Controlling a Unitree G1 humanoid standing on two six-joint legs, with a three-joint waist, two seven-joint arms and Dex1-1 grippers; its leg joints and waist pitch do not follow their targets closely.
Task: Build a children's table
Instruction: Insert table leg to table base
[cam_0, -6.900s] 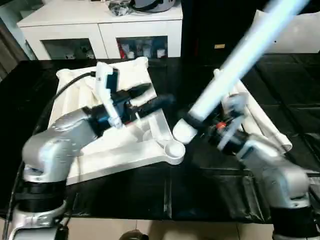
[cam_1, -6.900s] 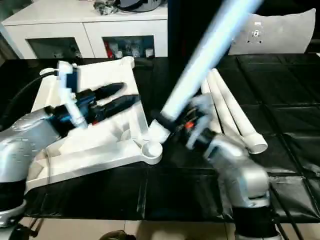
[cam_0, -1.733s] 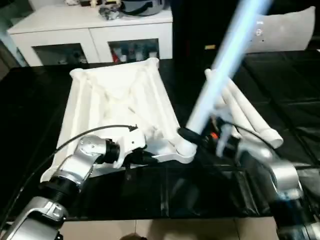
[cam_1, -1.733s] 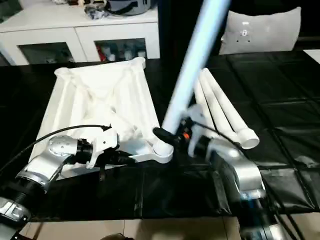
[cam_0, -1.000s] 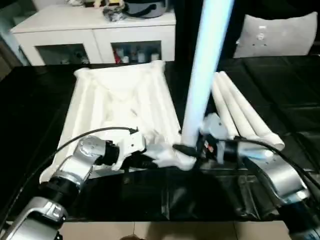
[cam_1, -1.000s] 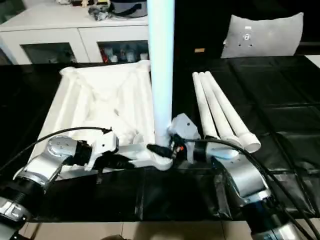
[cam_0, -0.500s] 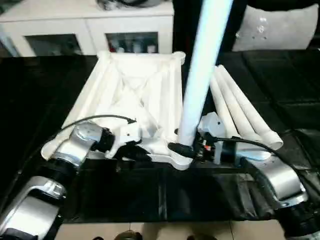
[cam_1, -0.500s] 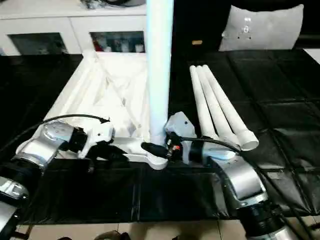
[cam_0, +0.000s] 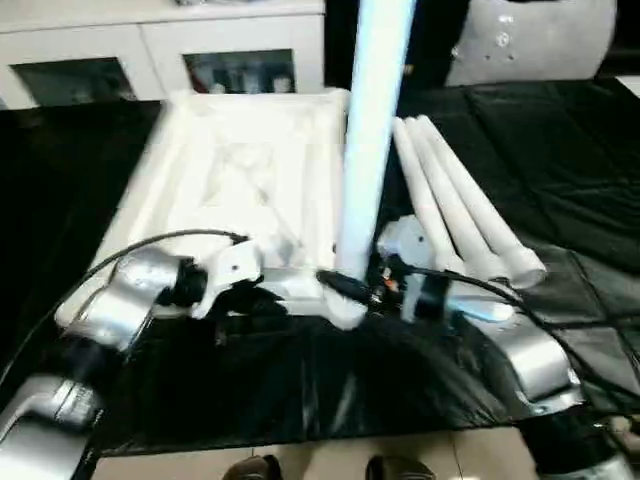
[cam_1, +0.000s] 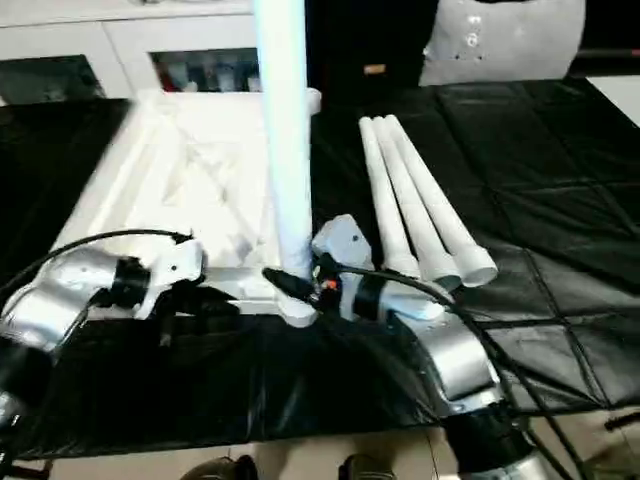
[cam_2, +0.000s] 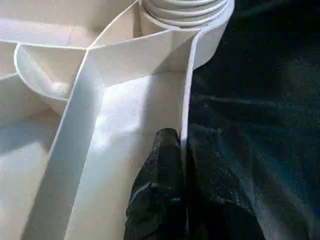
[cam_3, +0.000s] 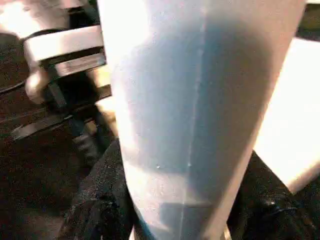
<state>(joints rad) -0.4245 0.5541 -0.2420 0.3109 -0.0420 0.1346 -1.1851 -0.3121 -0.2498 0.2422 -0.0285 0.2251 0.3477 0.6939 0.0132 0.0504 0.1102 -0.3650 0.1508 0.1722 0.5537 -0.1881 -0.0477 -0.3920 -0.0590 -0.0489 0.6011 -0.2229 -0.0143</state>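
The white table top (cam_0: 240, 190) lies ribbed side up on a black-covered table (cam_0: 560, 150), and everything else is placed here by it. At its near edge, left of the near right corner socket (cam_0: 345, 305), the left hand (cam_0: 255, 298) is clenched on the thin outer rim: in the left wrist view one black finger (cam_2: 162, 195) presses the inside of the rim wall and the other sits against the outside, with the rim between them.

In that near right corner socket one white leg (cam_0: 370, 130) stands upright, rising past the top of the head views. The left wrist view shows a ringed collar (cam_2: 185, 10) seated in the round socket. The right hand (cam_0: 345, 288) grasps this leg low down, just above the socket, its black fingers (cam_3: 100, 200) wrapped on either side of the tube.

To the right of the table top, three more white legs (cam_0: 455, 205) lie side by side on the black cover, touching one another, their wide open ends nearest the robot. Beyond the table top's far edge stands a white cabinet (cam_0: 160, 50) with glass-fronted doors.
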